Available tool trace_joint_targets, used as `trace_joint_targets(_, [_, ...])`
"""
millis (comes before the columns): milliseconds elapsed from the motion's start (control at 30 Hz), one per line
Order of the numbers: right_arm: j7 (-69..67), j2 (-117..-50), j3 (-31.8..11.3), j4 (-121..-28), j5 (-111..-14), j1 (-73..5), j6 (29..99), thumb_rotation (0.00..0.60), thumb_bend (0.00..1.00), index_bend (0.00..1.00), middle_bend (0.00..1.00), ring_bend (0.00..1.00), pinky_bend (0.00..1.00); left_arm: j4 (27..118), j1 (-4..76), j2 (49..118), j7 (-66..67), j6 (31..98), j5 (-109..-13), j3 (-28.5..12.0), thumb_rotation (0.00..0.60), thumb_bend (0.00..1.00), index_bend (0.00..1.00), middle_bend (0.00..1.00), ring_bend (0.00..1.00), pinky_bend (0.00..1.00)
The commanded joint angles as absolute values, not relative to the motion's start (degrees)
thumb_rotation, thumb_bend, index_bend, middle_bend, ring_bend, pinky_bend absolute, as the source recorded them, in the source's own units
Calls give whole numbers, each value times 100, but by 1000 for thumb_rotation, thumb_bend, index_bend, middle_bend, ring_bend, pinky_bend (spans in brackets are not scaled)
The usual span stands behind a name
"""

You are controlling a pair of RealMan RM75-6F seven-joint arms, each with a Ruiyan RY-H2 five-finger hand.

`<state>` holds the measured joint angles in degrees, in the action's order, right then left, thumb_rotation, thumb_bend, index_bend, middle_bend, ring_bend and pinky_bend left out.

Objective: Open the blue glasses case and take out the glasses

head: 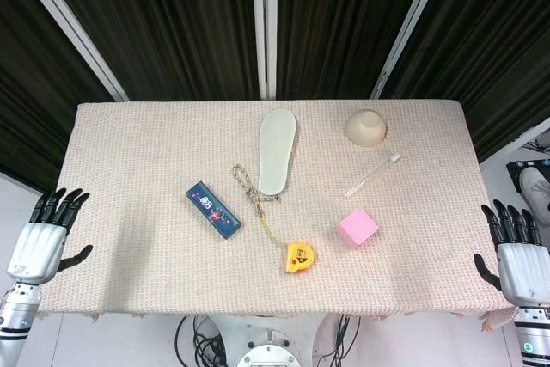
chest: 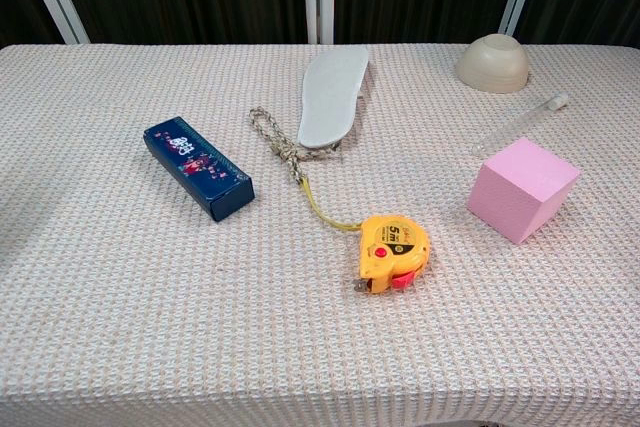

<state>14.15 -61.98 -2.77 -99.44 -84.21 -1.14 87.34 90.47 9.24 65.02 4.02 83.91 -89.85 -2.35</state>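
The blue glasses case (head: 213, 209) (chest: 197, 167) lies closed on the cloth-covered table (head: 129, 152), left of centre, its long axis running diagonally. It has a small pink and white print on its lid. My left hand (head: 45, 236) hangs open beside the table's left edge, fingers spread, holding nothing. At the table's right edge my right hand (head: 516, 249) is open too, empty. Both hands are far from the case. Neither hand appears in the chest view. No glasses are visible.
A white shoe insole (head: 276, 150) (chest: 331, 95) lies at back centre beside a braided cord (head: 249, 185). A yellow tape measure (head: 298, 257) (chest: 393, 251) sits near the front, a pink cube (head: 357, 228) (chest: 521, 188) to its right. An upturned beige bowl (head: 366, 127) and a clear tube (head: 372, 175) lie at back right.
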Motion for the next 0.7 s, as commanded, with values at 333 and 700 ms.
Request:
trace_joint_targets(333, [1381, -6200, -308, -9907, -8394, -86, 8768, 600, 271, 0, 0, 0, 0, 8871, 1074, 6625, 243, 8227, -9033, -229, 600, 191, 85, 64, 0, 34])
trace_joint_targets(700, [1271, -6188, -360, -9848, -8436, -101, 8802, 600, 272, 0, 0, 0, 0, 9019, 2033, 6635, -273, 7338, -9361, -475, 600, 335, 85, 86, 0, 38])
